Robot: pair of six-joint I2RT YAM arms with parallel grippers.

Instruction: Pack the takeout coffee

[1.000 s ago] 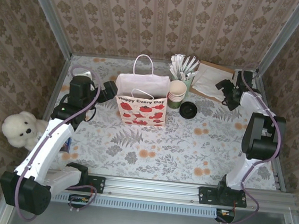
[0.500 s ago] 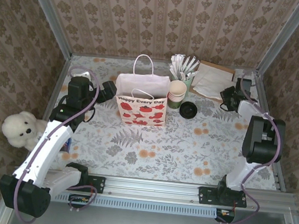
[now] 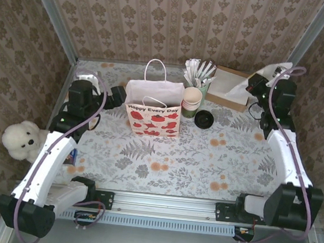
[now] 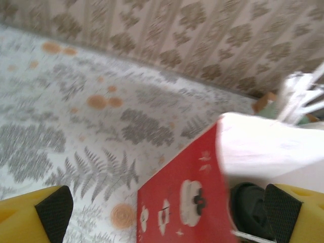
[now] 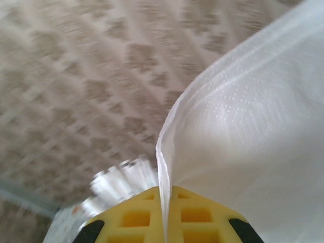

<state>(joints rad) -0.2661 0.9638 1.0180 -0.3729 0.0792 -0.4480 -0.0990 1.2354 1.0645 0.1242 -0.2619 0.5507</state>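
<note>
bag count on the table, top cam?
1. The white paper bag with red flowers stands at back centre, just left of the cup stack. Anything behind it would be hidden.

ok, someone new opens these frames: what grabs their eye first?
First the white paper bag with red poppies, standing at the back centre of the table. Then the right gripper, shut on a white napkin held up over the brown box at the back right. A white teddy bear sits just off the table's left edge.
</note>
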